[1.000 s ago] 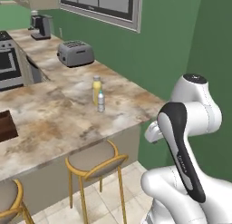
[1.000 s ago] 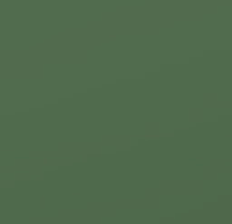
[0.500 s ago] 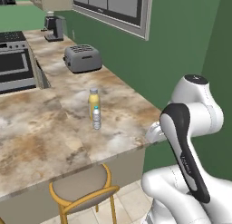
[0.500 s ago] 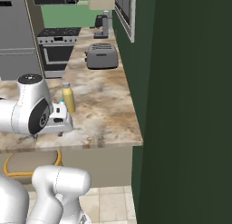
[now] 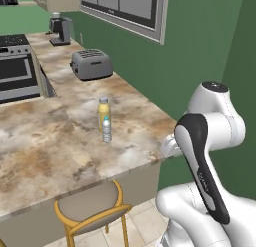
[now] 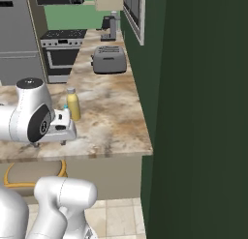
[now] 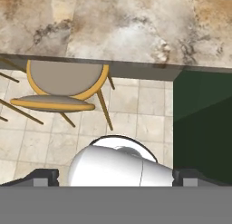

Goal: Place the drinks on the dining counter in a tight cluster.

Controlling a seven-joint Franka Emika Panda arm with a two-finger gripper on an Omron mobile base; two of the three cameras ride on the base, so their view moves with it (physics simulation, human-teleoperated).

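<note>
Two drinks stand upright on the dining counter: one yellow bottle with a pale cap and one small clear water bottle directly in front of it, the two just beside each other and appearing to touch or nearly touch. Both sit near the middle of the marbled slab, back from its overhanging edge. In the right base view the yellow bottle is plain, while the water bottle is largely hidden behind the arm's white housing, with little more than its cap visible.

One gripper is present. In the hand view its two dark finger tips sit far apart at the lower corners, jaws spread wide with nothing between them; it holds nothing. It hangs out past the counter's edge, above the tiled floor, well apart from the bottles. The gripper's own fingers can just be made out in the right base view.

Other items counted: one silver two-slot toaster further along the counter by the green wall; one dark coffee machine at the far end; one steel range beside it; one yellow-framed stool with a tan seat tucked under the overhang; one window above the counter.
</note>
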